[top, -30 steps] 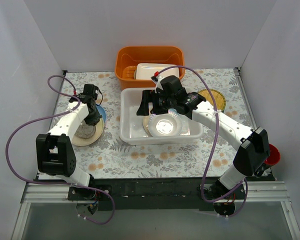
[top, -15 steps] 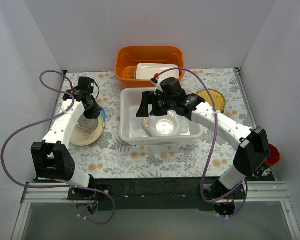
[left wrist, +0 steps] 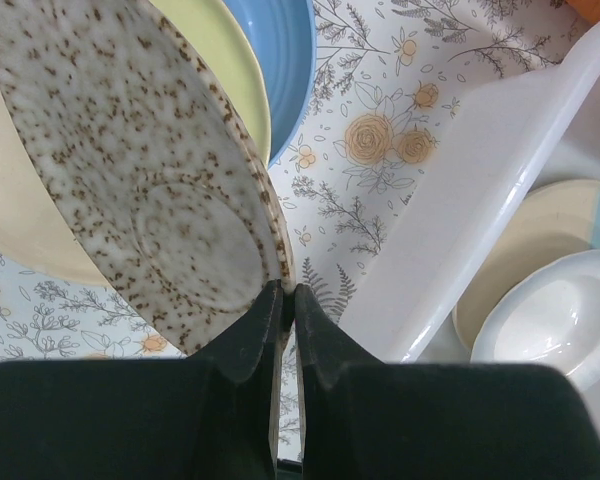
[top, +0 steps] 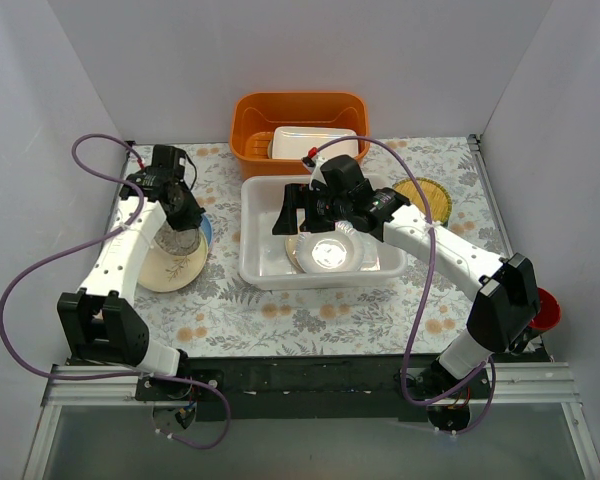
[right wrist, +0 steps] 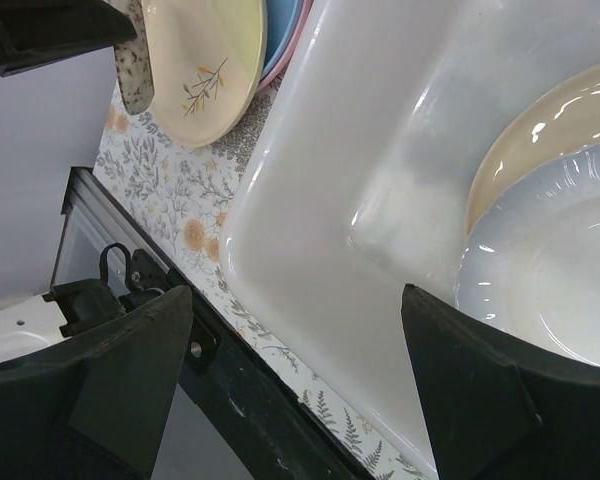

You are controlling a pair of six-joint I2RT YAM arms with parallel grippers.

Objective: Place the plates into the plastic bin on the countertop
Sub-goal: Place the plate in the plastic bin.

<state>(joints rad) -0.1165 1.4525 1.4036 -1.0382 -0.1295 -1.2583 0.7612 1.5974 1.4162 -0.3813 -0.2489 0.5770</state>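
My left gripper (left wrist: pixel 288 292) is shut on the rim of a cream speckled plate (left wrist: pixel 130 170), which hangs tilted above the stack at the left. In the top view that gripper (top: pixel 183 218) stands over a cream plate (top: pixel 165 268) and a light blue plate (top: pixel 206 230). The plastic bin (top: pixel 255 262) sits mid-countertop and holds a cream plate (right wrist: pixel 540 140) under a white plate (right wrist: pixel 550 270). My right gripper (right wrist: pixel 300 330) hangs open and empty over the bin's left end, and shows above that end in the top view (top: pixel 288 208).
An orange tub (top: pixel 300 112) with a small white box (top: pixel 315 142) stands behind the bin. A yellow woven plate (top: pixel 427 195) lies right of the bin, and a red bowl (top: pixel 546 310) sits at the right edge. White walls close in on three sides.
My left arm has drawn back and up, lifting the speckled plate off the stack and tilting it. The right arm has held its place over the bin.
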